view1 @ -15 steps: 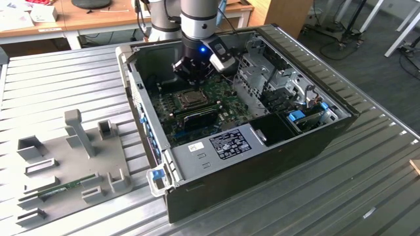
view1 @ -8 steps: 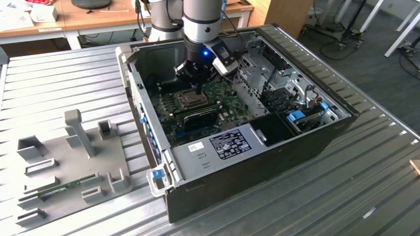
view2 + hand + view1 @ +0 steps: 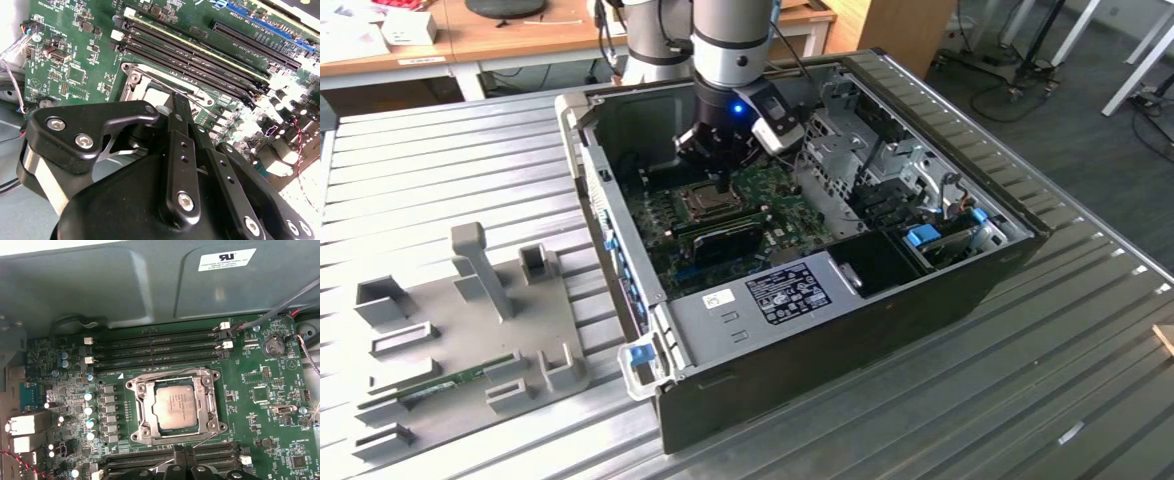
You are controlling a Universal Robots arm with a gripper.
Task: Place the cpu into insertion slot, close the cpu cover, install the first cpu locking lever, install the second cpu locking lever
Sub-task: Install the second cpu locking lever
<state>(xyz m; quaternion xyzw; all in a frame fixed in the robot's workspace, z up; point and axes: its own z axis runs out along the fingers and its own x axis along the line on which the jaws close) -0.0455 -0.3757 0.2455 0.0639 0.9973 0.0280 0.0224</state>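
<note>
— Where's the cpu [image 3: 173, 408]?
— Flat in the insertion slot [image 3: 141, 412], edges square with the memory slots [image 3: 155, 347], cpu cover [image 3: 212, 405] down around it.
— The arm?
— Vertical above the socket; gripper [image 3: 181, 107] narrow, fingertips together at a lever wire.

— Where is the arm?
— It comes down near-vertical in the exterior view, wrist lowest, a blue light lit on it.
— And the gripper [image 3: 722, 178]?
— Pointing straight down; in the second wrist view its black jaws sit pressed together, no gap between them.
</note>
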